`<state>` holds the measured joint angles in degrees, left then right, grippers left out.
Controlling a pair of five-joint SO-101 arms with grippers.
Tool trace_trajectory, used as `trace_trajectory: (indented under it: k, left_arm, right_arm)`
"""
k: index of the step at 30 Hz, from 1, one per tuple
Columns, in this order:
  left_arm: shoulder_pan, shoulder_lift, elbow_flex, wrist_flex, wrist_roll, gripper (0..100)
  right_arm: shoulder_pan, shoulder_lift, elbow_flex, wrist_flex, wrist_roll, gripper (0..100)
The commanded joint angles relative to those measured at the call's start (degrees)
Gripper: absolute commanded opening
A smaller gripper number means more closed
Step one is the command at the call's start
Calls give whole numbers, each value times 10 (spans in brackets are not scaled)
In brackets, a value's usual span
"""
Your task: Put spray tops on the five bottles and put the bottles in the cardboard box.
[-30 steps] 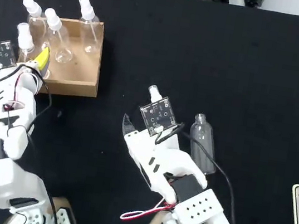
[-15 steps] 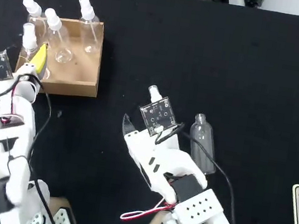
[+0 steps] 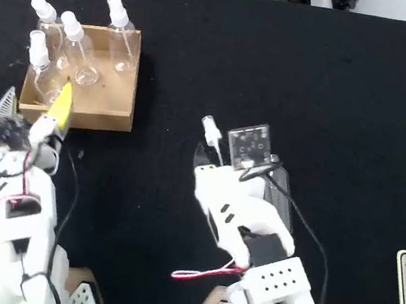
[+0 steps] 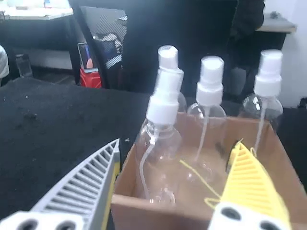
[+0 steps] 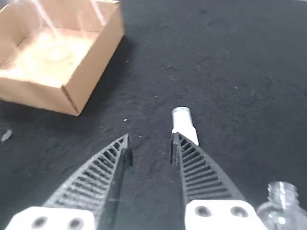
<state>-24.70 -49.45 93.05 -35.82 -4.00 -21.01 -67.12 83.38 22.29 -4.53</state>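
The right gripper (image 5: 150, 143) is spread and empty, low over the black worktop (image 5: 249, 57). The small white spray top (image 5: 183, 122) lies loose on the worktop, just off the tip of one finger and not between the two. The clear plastic bottle with an open neck (image 5: 282, 190) is just beside that arm, uncapped. It lies on its side.

The left gripper (image 4: 176, 146) is spread and empty at the near wall of the brown cardboard box (image 4: 160, 212). The four clear capped bottles (image 3: 79, 57) stand inside the box.

Assessment: four of five bottles are finished, and the step in hand is the pickup of the last spray top. The next move appears to call for a slight sideways shift to centre the top between the fingers before closing. The top then goes to the open neck.

The right wrist view shows the top's offset from the finger and the bare bottle neck. In the high view the arm covers much of that bottle, but that view gives the whole layout. The left wrist view shows the dip tubes and seated caps inside the box.
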Motion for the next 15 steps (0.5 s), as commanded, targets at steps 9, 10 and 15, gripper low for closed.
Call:
trace_trajectory:
  k: [9, 10, 15]
  left_arm:
    - [36, -161, 41, 223, -79, 335]
    - [36, -174, 41, 253, -80, 335]
    - [35, -284, 38, 432, -81, 335]
  right_arm:
    - [24, -10, -4, -46, -10, 138]
    - [24, -10, -4, -46, -10, 138]
    - [25, -10, -4, -47, -9, 138]
